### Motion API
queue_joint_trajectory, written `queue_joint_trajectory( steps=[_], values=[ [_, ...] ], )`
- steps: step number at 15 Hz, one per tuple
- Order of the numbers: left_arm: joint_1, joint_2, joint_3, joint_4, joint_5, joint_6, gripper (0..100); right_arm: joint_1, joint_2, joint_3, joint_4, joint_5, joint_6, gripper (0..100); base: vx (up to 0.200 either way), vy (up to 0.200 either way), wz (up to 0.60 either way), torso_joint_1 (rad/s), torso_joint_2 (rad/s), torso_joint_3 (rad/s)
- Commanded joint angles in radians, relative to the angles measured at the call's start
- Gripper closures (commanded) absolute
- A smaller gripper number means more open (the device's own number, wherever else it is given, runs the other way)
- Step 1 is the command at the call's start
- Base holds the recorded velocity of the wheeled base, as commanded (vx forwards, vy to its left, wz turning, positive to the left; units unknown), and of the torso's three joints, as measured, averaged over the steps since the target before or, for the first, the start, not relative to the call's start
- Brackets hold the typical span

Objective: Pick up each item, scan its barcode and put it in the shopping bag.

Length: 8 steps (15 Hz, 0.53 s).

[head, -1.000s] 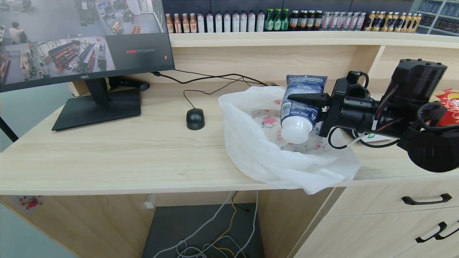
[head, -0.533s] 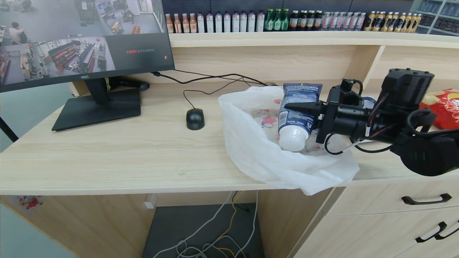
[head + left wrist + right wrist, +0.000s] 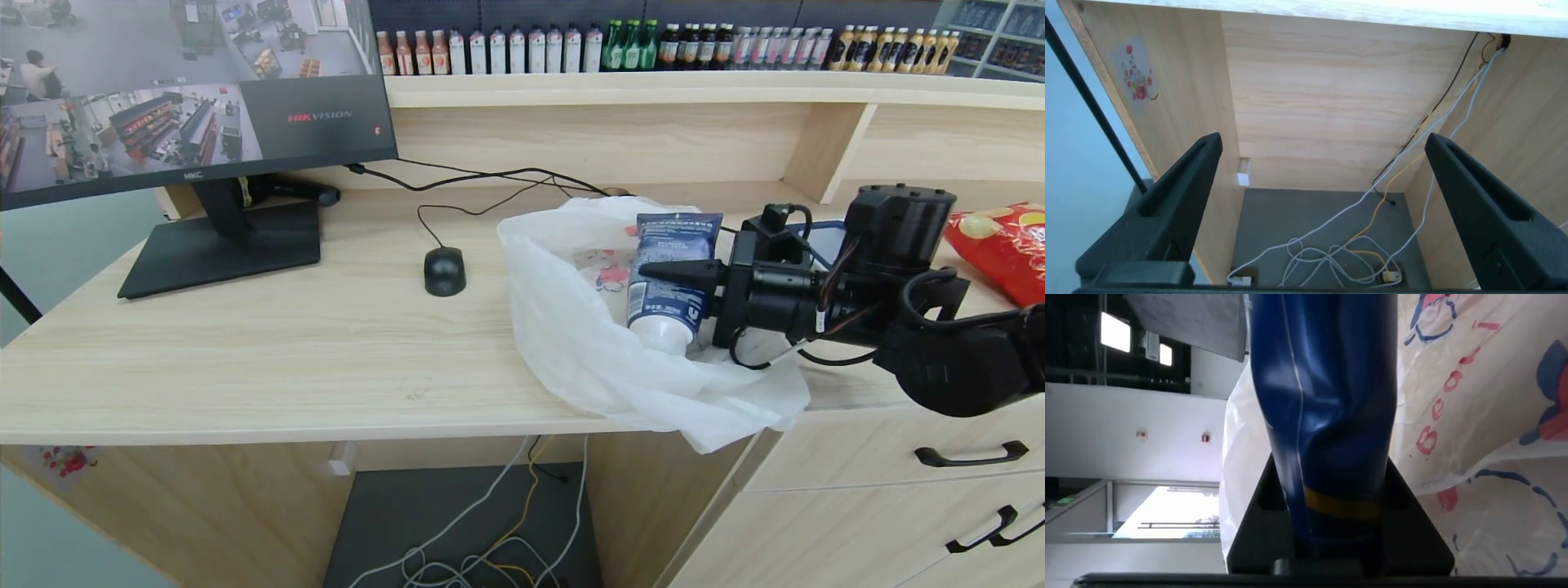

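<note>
My right gripper (image 3: 682, 273) is shut on a blue tube with a white cap (image 3: 671, 269), held cap down inside the mouth of the white shopping bag (image 3: 588, 351) on the counter. The cap sits low among the bag's folds. Up close in the right wrist view, the blue tube (image 3: 1327, 416) is squeezed between the black fingers (image 3: 1413, 510), with the printed bag lining (image 3: 1486, 433) behind it. My left gripper (image 3: 1327, 212) hangs open below the counter, facing cables on the floor.
A red snack bag (image 3: 1000, 249) lies at the counter's right end. A black mouse (image 3: 445, 271) and a monitor on its stand (image 3: 224, 245) occupy the left half, with cables running behind. Drawers (image 3: 967, 454) sit under the right side. Bottles line the back shelf.
My right arm has lowered and pulled slightly left, carrying the tube down from above the bag into its opening. More of the red snack bag shows behind the arm.
</note>
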Motion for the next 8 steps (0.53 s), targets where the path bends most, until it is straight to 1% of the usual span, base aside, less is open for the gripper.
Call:
queue_joint_trajectory(
  steps=[1, 8],
  values=[
    [-0.001, 0.000, 0.000, 0.000, 0.000, 0.000, 0, 0.001, 0.004, 0.003, 0.000, 0.000, 0.000, 100, 0.000, 0.000, 0.00, 0.000, 0.00, 0.000],
    [0.001, 0.000, 0.000, 0.000, 0.000, 0.000, 0, 0.002, 0.004, 0.021, 0.000, 0.005, 0.000, 100, 0.000, 0.000, 0.00, 0.000, 0.00, 0.000]
  ],
)
